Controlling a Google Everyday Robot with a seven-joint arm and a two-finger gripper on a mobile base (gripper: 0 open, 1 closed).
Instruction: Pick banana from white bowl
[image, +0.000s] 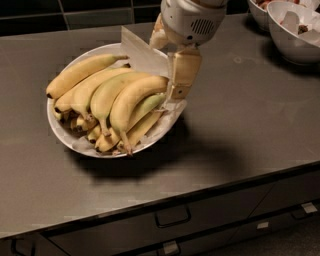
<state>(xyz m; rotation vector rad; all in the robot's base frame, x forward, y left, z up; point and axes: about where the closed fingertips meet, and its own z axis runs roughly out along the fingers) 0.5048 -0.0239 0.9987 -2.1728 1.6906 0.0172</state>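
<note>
The wide white bowl (56, 123) lined with crinkled white paper (141, 54) sits on the dark counter, left of centre, and holds several bananas. The large, thick, strongly curved yellow banana (131, 101) lies on top at the right of the pile, its stem end pointing to the front. A paler greenish banana (146, 107) lies just under it. My gripper (176, 93) hangs down over the bowl's right rim, close beside the right end of the large banana. It holds nothing that I can see.
Two smaller, deeper white bowls (294, 31) with contents stand at the back right of the counter. The counter's front edge (200, 192) runs above drawers with handles (172, 218). A dark tiled wall is at the back.
</note>
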